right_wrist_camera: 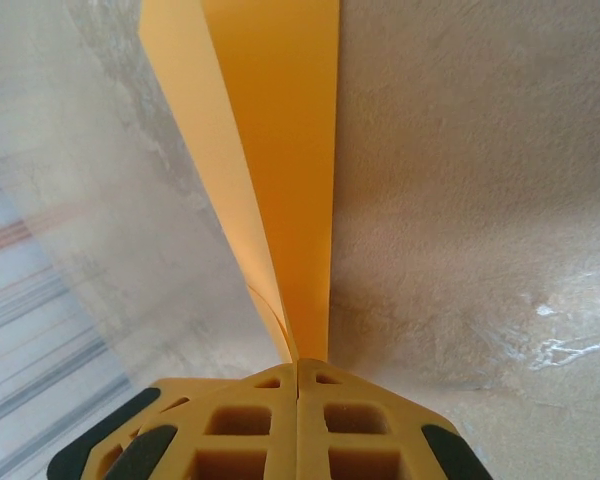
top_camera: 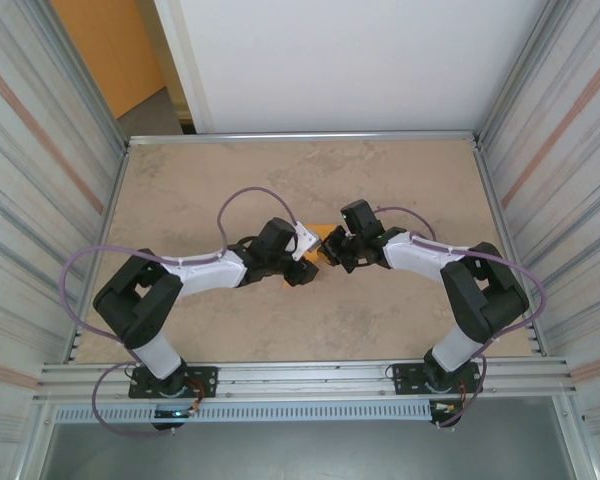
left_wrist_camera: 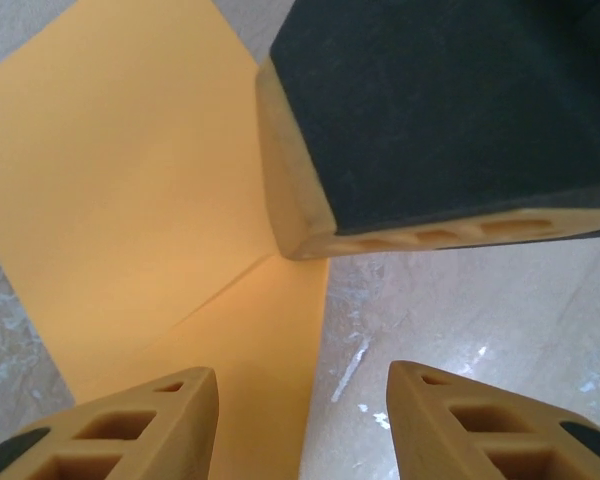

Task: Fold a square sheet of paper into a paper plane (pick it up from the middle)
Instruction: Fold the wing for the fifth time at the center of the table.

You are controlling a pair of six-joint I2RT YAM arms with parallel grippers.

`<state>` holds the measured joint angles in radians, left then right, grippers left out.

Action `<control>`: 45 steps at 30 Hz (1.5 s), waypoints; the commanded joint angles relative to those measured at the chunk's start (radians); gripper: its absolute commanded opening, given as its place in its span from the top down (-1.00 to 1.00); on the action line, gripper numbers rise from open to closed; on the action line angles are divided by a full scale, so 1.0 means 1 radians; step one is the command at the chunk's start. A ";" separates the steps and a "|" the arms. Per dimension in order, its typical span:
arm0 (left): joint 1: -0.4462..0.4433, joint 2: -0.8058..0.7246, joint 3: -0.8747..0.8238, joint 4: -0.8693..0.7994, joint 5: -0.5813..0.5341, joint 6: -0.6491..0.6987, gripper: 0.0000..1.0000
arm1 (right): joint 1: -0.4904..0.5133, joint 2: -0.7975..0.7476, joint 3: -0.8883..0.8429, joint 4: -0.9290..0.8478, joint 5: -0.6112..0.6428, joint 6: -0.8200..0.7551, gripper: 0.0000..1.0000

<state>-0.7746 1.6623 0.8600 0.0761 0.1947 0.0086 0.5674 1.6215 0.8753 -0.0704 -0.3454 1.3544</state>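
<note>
The square sheet of paper (top_camera: 321,233) is bright orange and lies mid-table between my two grippers, mostly covered by them. In the right wrist view my right gripper (right_wrist_camera: 298,365) is shut on the paper (right_wrist_camera: 280,150), whose folded layers rise away from the closed fingertips. In the left wrist view the paper (left_wrist_camera: 130,180) shows a diagonal crease, and one finger of the right gripper (left_wrist_camera: 440,110) sits at its edge. My left gripper (left_wrist_camera: 302,395) stands open low over the table, the paper's right edge running between its fingers. From above, the left gripper (top_camera: 305,268) and right gripper (top_camera: 332,252) nearly touch.
The beige stone-patterned table (top_camera: 280,180) is fenced by metal rails and corrugated side walls. An orange wall panel (top_camera: 105,50) stands beyond the back left corner. Purple cables loop over both arms.
</note>
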 commanded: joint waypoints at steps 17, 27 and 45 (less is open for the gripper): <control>-0.018 0.050 -0.093 0.148 -0.089 0.082 0.17 | -0.015 0.005 0.023 -0.020 -0.034 0.054 0.84; -0.022 0.069 -0.098 0.159 -0.082 0.080 0.39 | -0.021 0.001 0.024 -0.063 -0.021 0.048 0.45; -0.025 0.111 -0.084 0.151 0.018 0.028 0.63 | -0.119 -0.118 0.006 -0.243 0.094 -0.080 -0.15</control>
<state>-0.7918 1.7515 0.7700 0.2413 0.1699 0.0597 0.4553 1.5394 0.8829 -0.2539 -0.2890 1.3155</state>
